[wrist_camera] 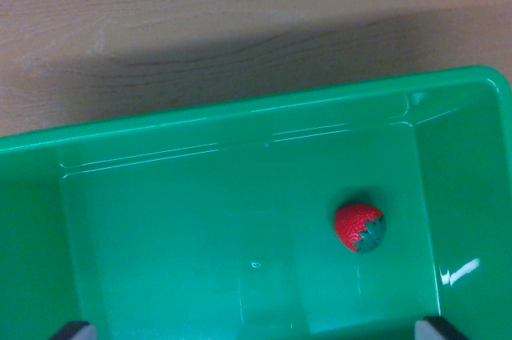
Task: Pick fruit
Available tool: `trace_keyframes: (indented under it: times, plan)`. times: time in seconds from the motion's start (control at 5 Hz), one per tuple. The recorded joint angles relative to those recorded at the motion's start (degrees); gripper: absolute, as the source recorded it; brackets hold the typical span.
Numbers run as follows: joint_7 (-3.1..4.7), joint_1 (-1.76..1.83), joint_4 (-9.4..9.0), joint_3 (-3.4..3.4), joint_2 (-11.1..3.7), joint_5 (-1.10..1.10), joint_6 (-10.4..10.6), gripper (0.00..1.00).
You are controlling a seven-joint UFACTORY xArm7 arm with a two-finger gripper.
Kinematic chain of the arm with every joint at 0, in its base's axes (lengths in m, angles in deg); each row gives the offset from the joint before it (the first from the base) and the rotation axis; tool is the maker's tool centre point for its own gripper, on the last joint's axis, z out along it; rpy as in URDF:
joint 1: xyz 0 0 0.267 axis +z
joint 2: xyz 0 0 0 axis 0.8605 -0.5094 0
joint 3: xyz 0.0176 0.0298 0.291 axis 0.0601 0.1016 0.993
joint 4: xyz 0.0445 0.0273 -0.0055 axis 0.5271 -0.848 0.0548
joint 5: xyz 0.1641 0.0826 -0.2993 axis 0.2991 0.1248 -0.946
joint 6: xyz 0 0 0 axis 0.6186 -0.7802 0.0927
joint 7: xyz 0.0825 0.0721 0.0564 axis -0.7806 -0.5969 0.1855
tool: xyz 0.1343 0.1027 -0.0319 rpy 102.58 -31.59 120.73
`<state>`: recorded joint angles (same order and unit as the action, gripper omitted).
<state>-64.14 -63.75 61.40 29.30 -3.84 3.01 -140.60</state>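
Strawberry (359, 228) lies on the floor of the green bin (240, 116), toward the wrist view's right, leaf cap lower right. I see my end effector (254, 330) spread wide, empty, both fingertips (74, 330) at the bottom edge. Wooden tabletop (200, 12) beyond.

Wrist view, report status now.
Gripper open, empty, fingertips at bottom edge. Strawberry on floor of green bin, toward wrist view's right. Nothing in the way.

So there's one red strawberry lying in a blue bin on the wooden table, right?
Not quite: the bin is green, not blue. The wrist view shows one red strawberry lying on its floor, towards the wrist view's right, with the wooden table beyond it.
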Motion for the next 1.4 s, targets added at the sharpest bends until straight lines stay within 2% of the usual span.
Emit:
trace_keyframes:
  times: [0.2,0.4,0.6,0.8,1.0,1.2,1.4]
  plan:
    - [-1.54,0.0,-1.79,-0.58,-1.44,-0.53,2.53,0.0]
    - [-1.54,0.0,-1.79,-0.58,-1.44,-0.53,2.53,0.0]
    - [-3.15,0.0,-3.65,-1.18,-2.94,-1.08,5.15,0.0]
    - [-3.15,0.0,-3.65,-1.18,-2.94,-1.08,5.15,0.0]
    - [-4.71,0.0,-5.47,-1.77,-4.41,-1.62,7.72,0.0]
    - [-4.71,0.0,-5.47,-1.77,-4.41,-1.62,7.72,0.0]
    - [-6.42,-0.01,-7.45,-2.41,-6.0,-2.2,10.51,0.0]
